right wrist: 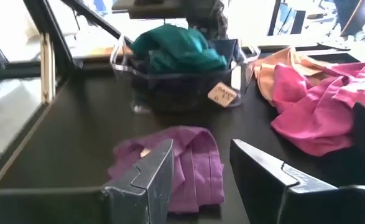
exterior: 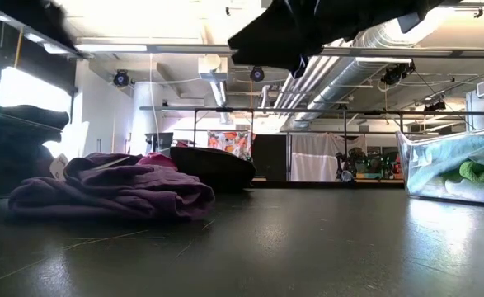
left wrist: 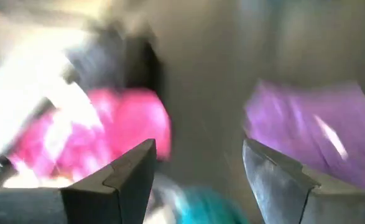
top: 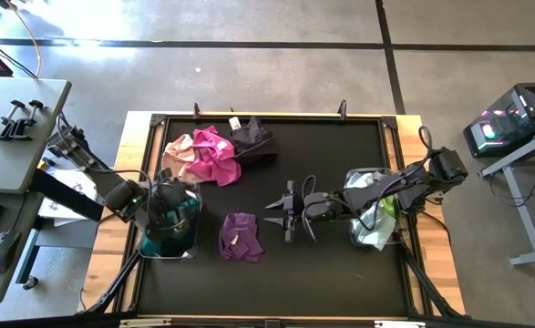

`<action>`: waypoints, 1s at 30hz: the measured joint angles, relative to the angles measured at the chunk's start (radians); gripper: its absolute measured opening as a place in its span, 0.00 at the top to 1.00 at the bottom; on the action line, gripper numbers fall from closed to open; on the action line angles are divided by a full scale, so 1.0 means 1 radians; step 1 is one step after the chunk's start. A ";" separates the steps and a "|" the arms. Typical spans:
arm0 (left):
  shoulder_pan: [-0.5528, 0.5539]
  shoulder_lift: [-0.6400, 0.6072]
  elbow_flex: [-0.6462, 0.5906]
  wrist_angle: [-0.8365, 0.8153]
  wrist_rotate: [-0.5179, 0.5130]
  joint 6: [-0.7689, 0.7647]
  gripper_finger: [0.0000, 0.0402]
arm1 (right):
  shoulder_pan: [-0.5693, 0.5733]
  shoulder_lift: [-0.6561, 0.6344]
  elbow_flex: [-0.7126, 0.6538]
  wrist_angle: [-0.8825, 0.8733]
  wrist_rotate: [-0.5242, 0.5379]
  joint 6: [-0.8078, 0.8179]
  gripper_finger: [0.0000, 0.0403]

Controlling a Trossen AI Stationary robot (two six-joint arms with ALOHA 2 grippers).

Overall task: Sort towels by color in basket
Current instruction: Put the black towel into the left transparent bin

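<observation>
Note that the purple towel [top: 241, 236] lies loose on the worktop [top: 331, 264] between the two baskets, just beside the right gripper [top: 277, 210], which stands released and empty and points at it, while the left gripper [top: 164, 202], also released, hovers over the left basket [top: 169, 239].

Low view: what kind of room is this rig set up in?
Probably a lab or industrial workshop, not a home. Exposed silver ducting and pipes run under an open ceiling, the high view shows a bare concrete floor, and a lit computer tower stands beside the black table.
</observation>
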 joint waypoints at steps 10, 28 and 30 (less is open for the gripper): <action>0.086 0.001 -0.217 0.603 -0.108 0.432 0.43 | -0.080 0.187 0.000 0.221 -0.104 -0.029 0.56; 0.305 0.000 -0.285 0.903 0.088 0.610 0.43 | -0.147 0.457 0.393 -0.149 -0.366 -0.295 0.37; 0.305 0.000 -0.285 0.904 0.088 0.609 0.43 | -0.147 0.475 0.426 -0.181 -0.367 -0.295 0.37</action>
